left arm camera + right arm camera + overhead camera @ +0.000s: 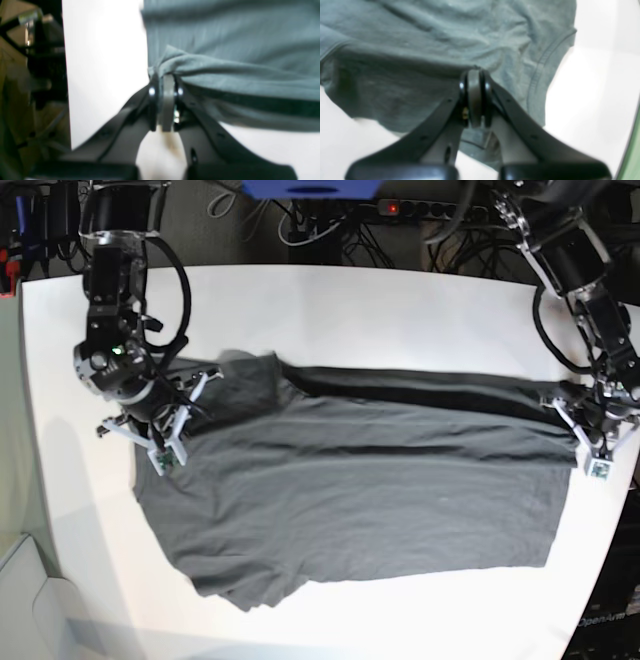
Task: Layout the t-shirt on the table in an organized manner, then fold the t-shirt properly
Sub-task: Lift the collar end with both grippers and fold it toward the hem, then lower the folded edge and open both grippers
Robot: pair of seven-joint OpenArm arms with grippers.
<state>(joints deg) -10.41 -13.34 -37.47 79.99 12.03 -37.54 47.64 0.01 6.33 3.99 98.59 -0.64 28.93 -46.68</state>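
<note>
The shirt (360, 500) is spread across the middle of the table (400, 310), lying lengthwise from one arm to the other. A folded band of cloth is raised along its far edge, with a dark shadow line beneath it, while the near edge lies flat and slightly uneven. A sleeve is seen at the base view's left end, beside the right gripper (165, 425).

In the right wrist view, the right gripper (475, 72) is clenched on a fold of the shirt (420, 50), the cloth being pinched between the 2 closed pads; a stitched neckline is visible just to the side.

In the left wrist view, the left gripper (166, 77) is likewise clamped on a bunched edge of the shirt (237, 45), from which a taut ridge of cloth is drawn sideways. In the base view the left gripper (590, 430) is found at the shirt's opposite end, near the table's edge.
</note>
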